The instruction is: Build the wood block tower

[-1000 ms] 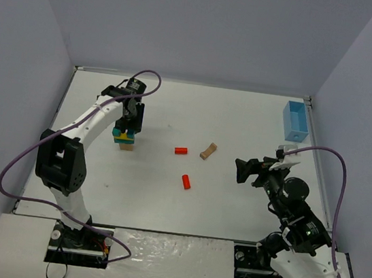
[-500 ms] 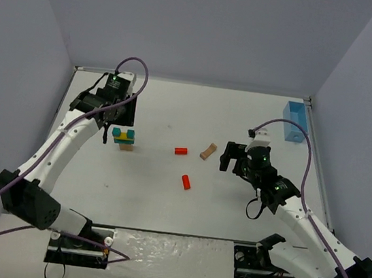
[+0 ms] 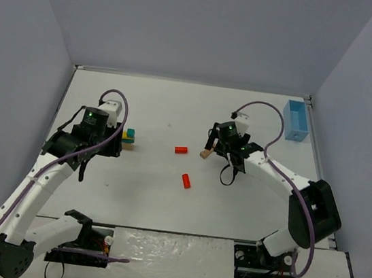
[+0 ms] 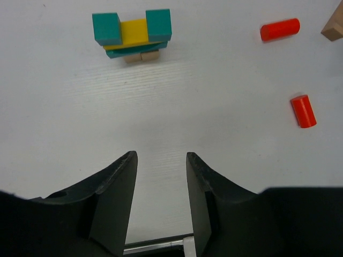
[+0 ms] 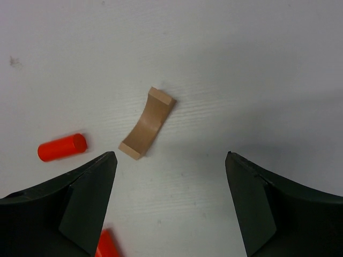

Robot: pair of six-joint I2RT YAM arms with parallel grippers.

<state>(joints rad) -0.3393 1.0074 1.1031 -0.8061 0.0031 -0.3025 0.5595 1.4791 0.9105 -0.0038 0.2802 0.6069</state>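
From above we see the wood block tower [image 3: 129, 136], a small stack of tan, teal and yellow painted blocks, standing at the left of the white bench [image 3: 246, 202]. The far red wooden cylinder [image 3: 181, 150], the near red wooden cylinder [image 3: 185, 181] and the tan curved wooden block [image 3: 204, 154] lie loose to its right, and the light-blue rectangular bin [image 3: 295, 120] sits at the far right. The left wrist view adds what that one hides: the left claw [image 4: 161, 158] has its jaws slightly apart and empty, well short of the tower, whose teal plank looks a little askew. The right wrist view shows the right claw [image 5: 170, 155] spread wide, with the curved block in line between its jaws and untouched. We judge that closing off-centre could twist or flick it, and a skewed grip could later topple the stack.
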